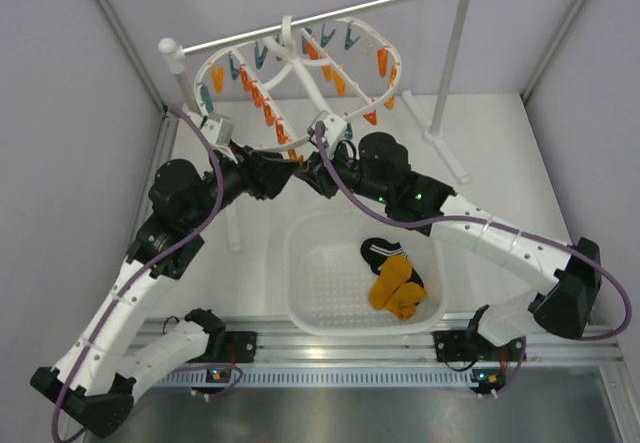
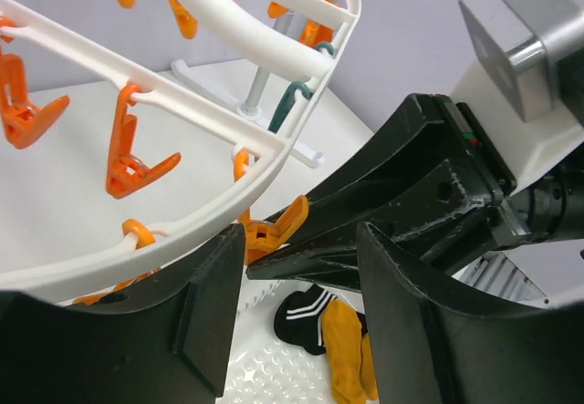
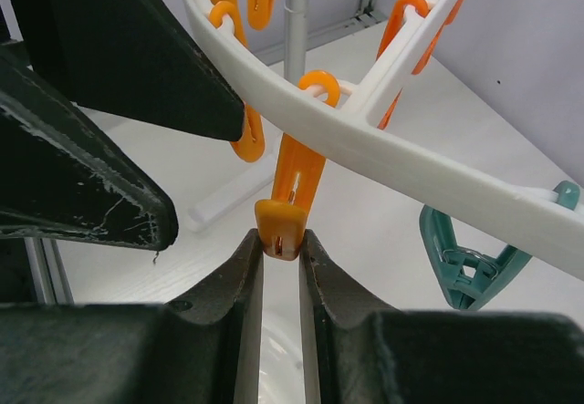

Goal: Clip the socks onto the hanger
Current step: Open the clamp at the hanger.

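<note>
The white oval hanger point(image 1: 208, 63) hangs from the rod, with orange and teal clothespins under it. My right gripper point(image 3: 280, 240) is shut on the lower end of an orange clothespin point(image 3: 294, 181) that dangles from the hanger's near rim point(image 3: 392, 153). My left gripper point(image 2: 299, 240) stands open beside it, just under the rim point(image 2: 228, 202), with nothing between its fingers. In the top view both grippers meet below the hanger's front edge, left point(image 1: 290, 175) and right point(image 1: 310, 167). The socks lie in the basket: a black striped one point(image 1: 378, 252) point(image 2: 303, 317) and mustard ones point(image 1: 396, 285) point(image 2: 345, 357).
A white perforated basket point(image 1: 300, 303) sits on the table in front of the arms. The silver rod point(image 1: 330, 15) rests on two white posts, whose feet stand on the left and at the back right. Grey walls close in both sides.
</note>
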Robot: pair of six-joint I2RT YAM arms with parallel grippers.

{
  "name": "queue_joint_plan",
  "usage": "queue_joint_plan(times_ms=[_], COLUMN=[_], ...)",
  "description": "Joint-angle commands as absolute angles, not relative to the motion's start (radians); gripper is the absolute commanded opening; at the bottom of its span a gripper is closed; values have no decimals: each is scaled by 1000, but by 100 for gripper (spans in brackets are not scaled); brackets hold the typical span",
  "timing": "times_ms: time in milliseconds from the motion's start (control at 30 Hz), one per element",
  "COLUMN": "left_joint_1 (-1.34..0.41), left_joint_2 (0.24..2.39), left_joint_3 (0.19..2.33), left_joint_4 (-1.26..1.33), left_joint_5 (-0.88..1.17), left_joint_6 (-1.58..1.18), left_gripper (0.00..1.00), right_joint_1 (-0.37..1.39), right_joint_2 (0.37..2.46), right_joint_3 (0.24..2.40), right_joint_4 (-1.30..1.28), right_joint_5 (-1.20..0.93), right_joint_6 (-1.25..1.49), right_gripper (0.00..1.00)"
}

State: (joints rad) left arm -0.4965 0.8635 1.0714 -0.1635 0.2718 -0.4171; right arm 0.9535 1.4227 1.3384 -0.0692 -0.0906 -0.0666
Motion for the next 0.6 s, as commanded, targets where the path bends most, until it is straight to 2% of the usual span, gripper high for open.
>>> queue_joint_plan(times_ms=[0,267,567], left_joint_1=[-499,-500,-515], left_joint_2=[850,891,933], left_joint_3=[1055,1069,1062], left_joint_4=[-137,-91,-18], left_joint_5=[186,152,127], left_joint_6=[-426,-428,-439], left_gripper=[57,56,61], right_joint_1=[966,966,966], right_joint_2=[1374,1379,1381], right_joint_3=[1353,1371,1379], right_joint_4=[-68,-81,-86], right_joint_5=[-161,-193,-210], right_joint_6=[-52,-64,-64], right_gripper=[0,0,0])
